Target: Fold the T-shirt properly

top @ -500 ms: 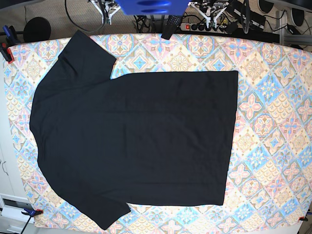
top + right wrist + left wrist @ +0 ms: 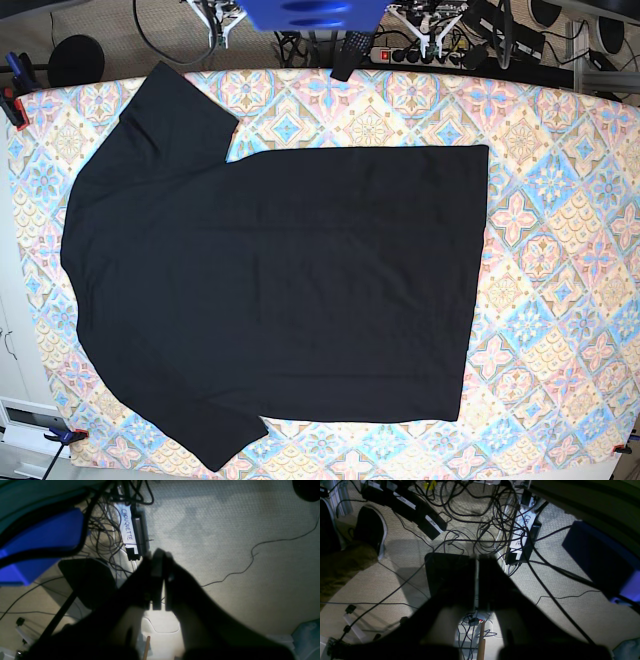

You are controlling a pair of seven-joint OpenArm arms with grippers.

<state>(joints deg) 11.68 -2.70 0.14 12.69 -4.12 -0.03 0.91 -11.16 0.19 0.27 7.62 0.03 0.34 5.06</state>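
The black T-shirt (image 2: 270, 285) lies spread flat on the patterned table (image 2: 560, 250), collar end to the left, hem to the right, sleeves at the top left and bottom left. Neither arm reaches over the table in the base view. In the left wrist view my left gripper (image 2: 477, 580) hangs over the carpeted floor with its dark fingers pressed together and nothing between them. In the right wrist view my right gripper (image 2: 157, 580) is likewise shut and empty above the floor. The T-shirt appears in neither wrist view.
Behind the table's far edge lie tangled cables (image 2: 480, 517), a labelled power strip (image 2: 522, 535) and a blue box (image 2: 40, 542). Clamps (image 2: 12, 105) grip the table cover at the left corners. Patterned cloth shows bare to the right of the T-shirt.
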